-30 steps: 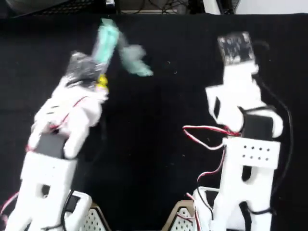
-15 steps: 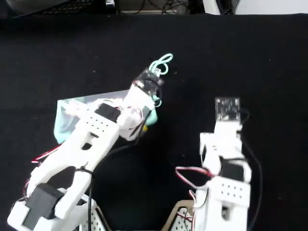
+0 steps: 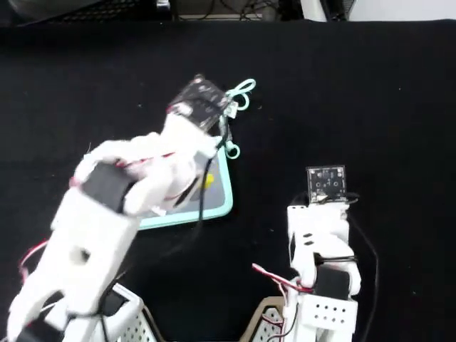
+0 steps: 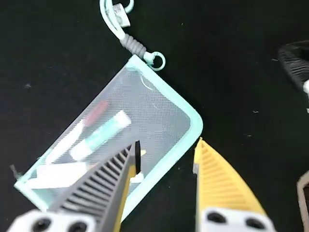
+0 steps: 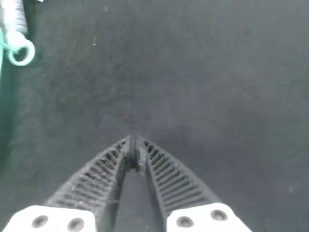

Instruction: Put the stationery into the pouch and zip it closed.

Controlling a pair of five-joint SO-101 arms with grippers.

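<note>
Looking down through the left claw (image 4: 166, 145): jaws spread wide, clamped on nothing, poised right over one corner of the pouch (image 4: 120, 121). Lying flat on the black table (image 3: 370, 85), that mesh pouch, tucked mostly under the left arm (image 3: 128, 192) from overhead, with just a teal edge peeking out.

Packed inside, by the look of it: a green-and-white pen (image 4: 99, 136), a white piece (image 4: 58, 174) next to it, a reddish piece (image 4: 96, 112) dim behind the mesh. Zip pull ring (image 4: 157, 60) parked out at the far corner, with a grey knot and a pale cord (image 4: 116, 14) trailing off onto the cloth. Reads as a zip run to its end, though hard to swear to from here.

Why open above it? Probably nothing left to grip, with everything stowed and the pouch set down.

Over on the other side, the right claw (image 5: 133, 151): pressed shut, empty, aimed at bare cloth well apart from the pouch, the ring and a bit of cord off at the edge of its view. Parked clear, seemingly, to give the left arm room.

In the way? Not much. Worth watching that loose cord, lying close by the left wrist and easy to snag on a lift. Also the left arm itself, covering most of the pouch from above, so no checking the whole zip line.
</note>
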